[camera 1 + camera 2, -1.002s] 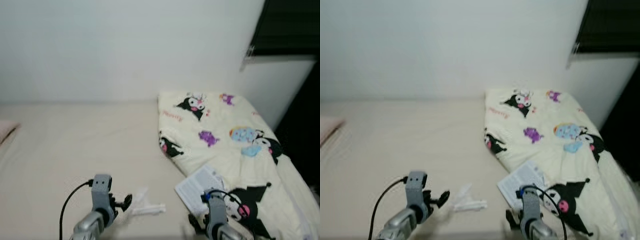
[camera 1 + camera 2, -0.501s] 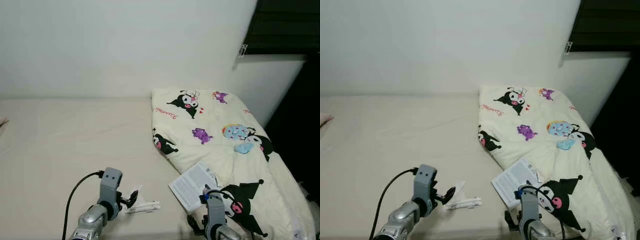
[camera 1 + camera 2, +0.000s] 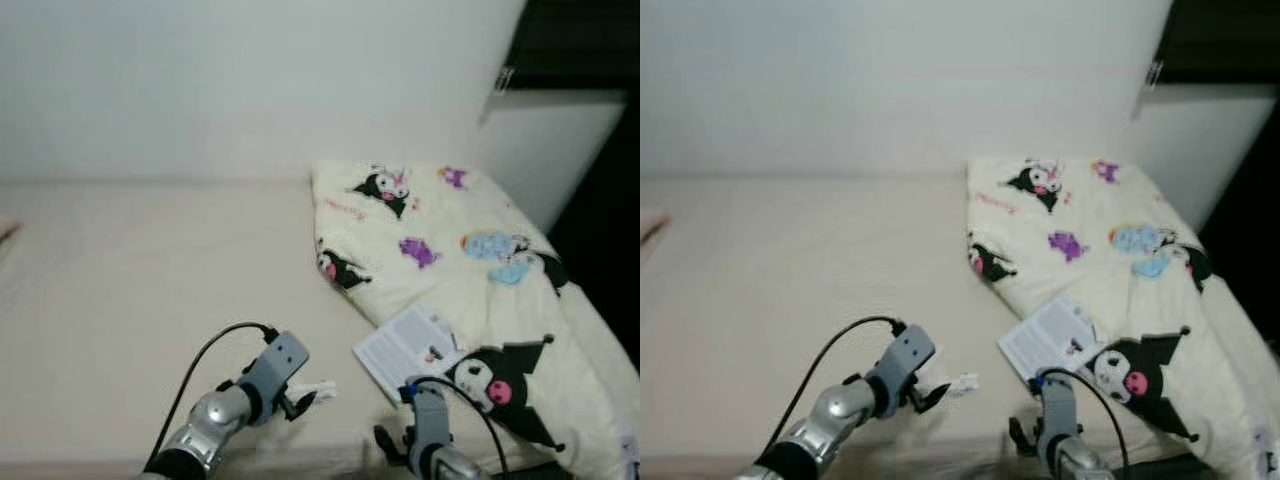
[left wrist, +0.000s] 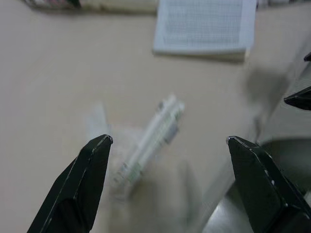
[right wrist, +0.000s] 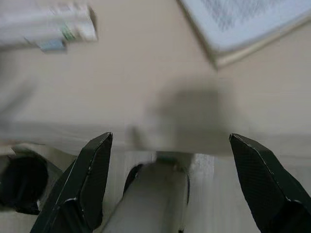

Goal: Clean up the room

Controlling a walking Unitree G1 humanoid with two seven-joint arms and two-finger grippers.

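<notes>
Reached further toward the right since half a second ago: left hand, now well above the white wrapper, fingers wide apart with the wrapper still beyond their tips, not yet touching. Lying on the bed near its front edge, just left of the booklet. Moving in the air by the front edge below the booklet: right hand, fingers also apart, holding nothing. Blanket with cartoon prints heaped along the right side of the bed. Probably the pick-up of litter in hand. Next, likely: lower the left hand, close on the thin wrapper, lift without pinching the sheet.
</notes>
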